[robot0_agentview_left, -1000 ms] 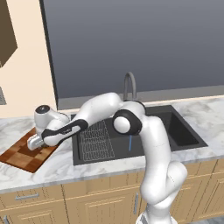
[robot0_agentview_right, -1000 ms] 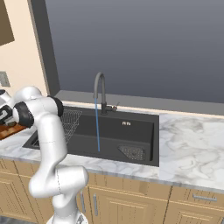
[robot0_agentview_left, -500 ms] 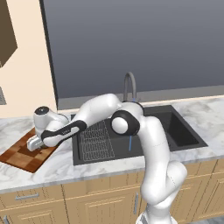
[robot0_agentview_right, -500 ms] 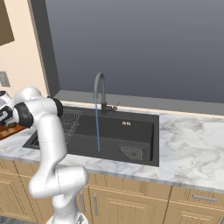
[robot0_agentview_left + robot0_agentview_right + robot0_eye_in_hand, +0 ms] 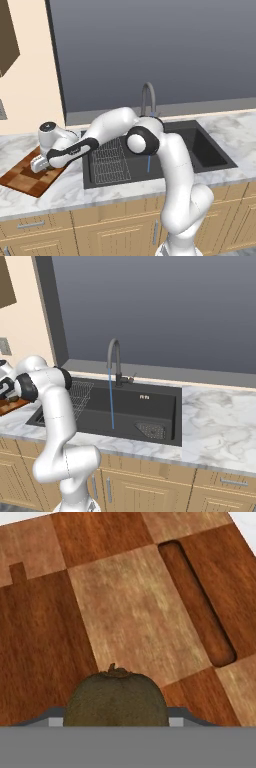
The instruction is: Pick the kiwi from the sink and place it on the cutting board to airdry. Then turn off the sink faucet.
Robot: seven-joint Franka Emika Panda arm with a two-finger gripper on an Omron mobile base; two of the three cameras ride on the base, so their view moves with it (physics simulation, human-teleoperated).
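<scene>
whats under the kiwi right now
The checkered cutting board lies below the kiwi, which sits at the gripper. The fruit covers its own underside, so whether it touches the wood cannot be seen.

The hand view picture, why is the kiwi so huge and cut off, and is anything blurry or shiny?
Hand view: the kiwi sits right up against the lens, so it looms large and the grey gripper housing hides its lower part; the cutting board grain looks slightly soft, with no glare. Left base view: even, flat light, sharp edges. Right base view: the water stream shows as a crisp blue line, no blur.
</scene>
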